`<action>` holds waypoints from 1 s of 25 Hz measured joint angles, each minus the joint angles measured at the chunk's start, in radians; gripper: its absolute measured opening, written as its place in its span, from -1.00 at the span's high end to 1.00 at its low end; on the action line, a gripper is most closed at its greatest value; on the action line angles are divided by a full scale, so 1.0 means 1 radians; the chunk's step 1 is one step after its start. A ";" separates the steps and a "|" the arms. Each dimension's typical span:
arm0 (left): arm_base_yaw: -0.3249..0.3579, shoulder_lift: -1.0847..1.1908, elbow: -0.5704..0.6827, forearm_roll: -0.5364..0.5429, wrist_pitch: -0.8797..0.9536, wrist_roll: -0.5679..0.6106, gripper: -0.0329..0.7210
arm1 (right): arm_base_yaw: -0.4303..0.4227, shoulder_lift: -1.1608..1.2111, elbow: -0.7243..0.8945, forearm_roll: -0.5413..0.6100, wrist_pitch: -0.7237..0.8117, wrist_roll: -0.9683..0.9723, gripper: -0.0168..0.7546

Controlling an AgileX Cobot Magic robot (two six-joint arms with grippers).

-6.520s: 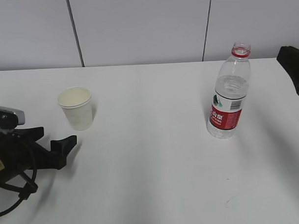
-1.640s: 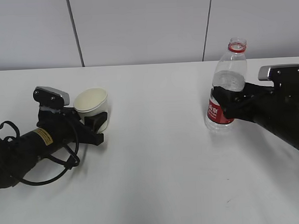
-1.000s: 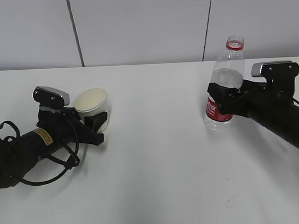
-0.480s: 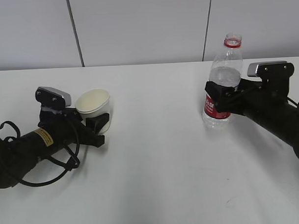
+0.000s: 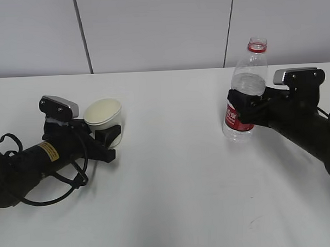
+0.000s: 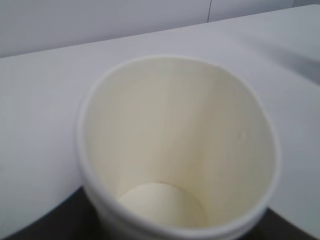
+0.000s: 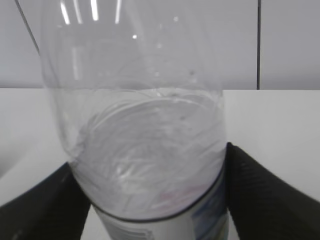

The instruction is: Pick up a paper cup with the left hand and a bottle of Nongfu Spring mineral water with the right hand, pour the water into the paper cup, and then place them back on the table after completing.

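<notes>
The exterior camera looks down at a slant across the table [image 5: 172, 172] toward a grey panelled wall [image 5: 151, 32], taking in both arms from some way off. The left wrist camera sits right behind the cup [image 6: 175, 150], peering down into its mouth, with table and wall beyond. The right wrist camera faces level, very close to the bottle [image 7: 145, 140], which fills most of its view, the wall behind. The exterior view shares the cup [image 5: 103, 119] with the left wrist view and the bottle [image 5: 245, 93] with the right.
</notes>
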 joint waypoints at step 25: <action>0.000 0.000 0.000 0.007 0.000 0.000 -0.05 | 0.000 0.034 -0.087 -0.031 0.041 0.000 -0.76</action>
